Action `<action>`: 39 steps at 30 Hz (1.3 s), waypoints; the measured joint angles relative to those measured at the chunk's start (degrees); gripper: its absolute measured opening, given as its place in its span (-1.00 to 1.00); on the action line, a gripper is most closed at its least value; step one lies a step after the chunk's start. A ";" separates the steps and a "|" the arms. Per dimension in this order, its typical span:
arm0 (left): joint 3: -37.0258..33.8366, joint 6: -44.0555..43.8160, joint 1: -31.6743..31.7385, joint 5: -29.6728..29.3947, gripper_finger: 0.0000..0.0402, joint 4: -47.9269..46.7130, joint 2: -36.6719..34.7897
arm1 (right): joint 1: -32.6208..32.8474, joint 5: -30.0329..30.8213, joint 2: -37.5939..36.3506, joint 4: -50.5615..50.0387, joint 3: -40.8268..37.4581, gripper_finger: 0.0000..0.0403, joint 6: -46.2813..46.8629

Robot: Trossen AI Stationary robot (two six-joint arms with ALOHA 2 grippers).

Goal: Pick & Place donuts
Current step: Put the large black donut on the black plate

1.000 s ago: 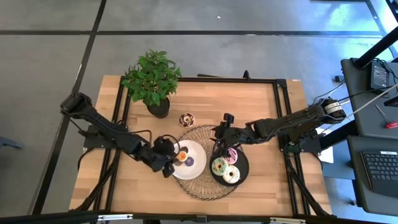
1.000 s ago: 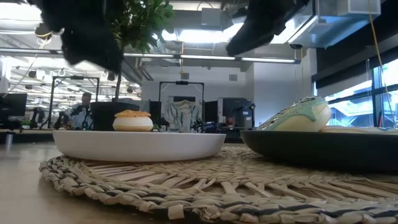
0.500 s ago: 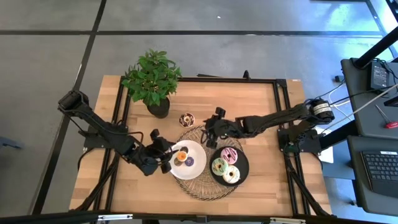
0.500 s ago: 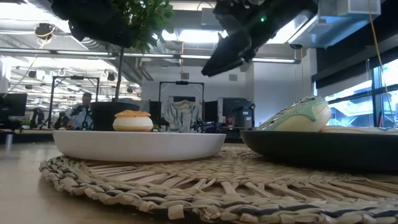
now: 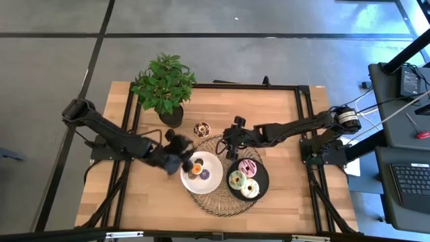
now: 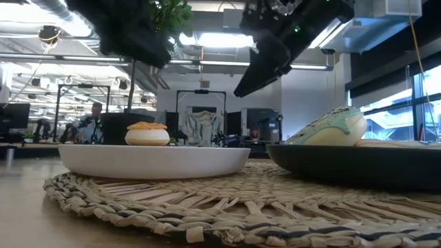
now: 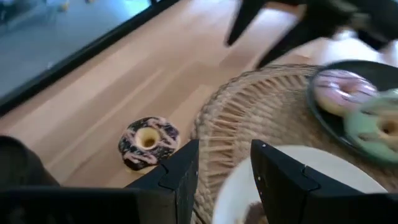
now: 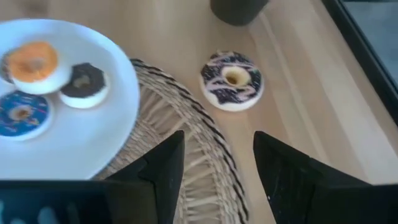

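Grey floor (image 5: 60, 47) around the table; office behind, ceiling lights (image 6: 207, 40), windows (image 6: 393, 110).

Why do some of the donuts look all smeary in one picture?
In the left wrist view the pink donut and green donut on the black plate look streaky with motion blur; in the right wrist view the chocolate donut on the table looks sharper.
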 joint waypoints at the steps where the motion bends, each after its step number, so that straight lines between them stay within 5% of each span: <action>1: 0.02 -0.69 1.93 0.97 -0.30 0.10 0.42 | -0.20 0.35 0.00 -0.25 0.00 -0.04 0.35; 12: 0.02 -1.49 17.76 7.77 -0.30 7.01 11.39 | -1.66 0.61 -0.04 -2.03 0.00 -0.04 0.83; 19: 0.00 -12.92 23.94 12.71 -0.30 8.08 16.69 | -1.79 0.69 -0.04 -2.80 0.00 -0.04 0.84; 39: 0.02 -18.79 26.37 14.99 -0.30 8.92 21.60 | -1.77 0.65 -0.04 -3.08 0.00 -0.04 0.87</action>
